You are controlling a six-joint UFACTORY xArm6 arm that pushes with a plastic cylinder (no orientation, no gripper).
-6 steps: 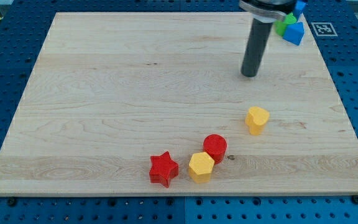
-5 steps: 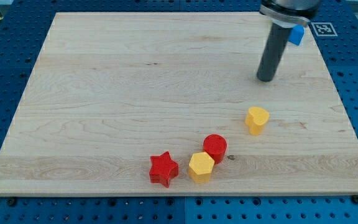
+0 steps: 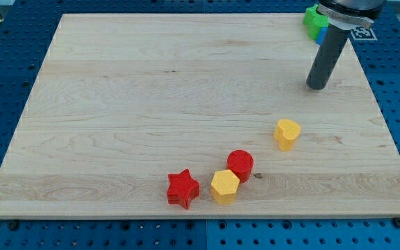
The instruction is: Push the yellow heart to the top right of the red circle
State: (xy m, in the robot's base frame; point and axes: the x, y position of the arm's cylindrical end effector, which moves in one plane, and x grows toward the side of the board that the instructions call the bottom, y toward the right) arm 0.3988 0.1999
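My tip [image 3: 317, 87] rests on the wooden bench [image 3: 151, 104] near the view's upper right, well apart from every block in the lower cluster. The arm ends in a plain dark rod with no fingers at all, so nothing is held and there is no opening to report. The yellow heart [image 3: 287, 133] sits below my tip and slightly toward the view's left, with bare wood between them. Down and to the view's left of the heart lies the red circle [image 3: 240, 165], near it but not touching, so the heart stands at the circle's upper right. A yellow hexagon [image 3: 225, 186] sits just beside the red circle at its lower left, seemingly touching it. The red star [image 3: 183, 189] sits to the view's left of the hexagon, close but with a thin gap. At the bench's top right corner, partly hidden behind the rod, are two green blocks [image 3: 314, 19] and a sliver of a blue block [image 3: 321, 35]; their shapes cannot be made out.
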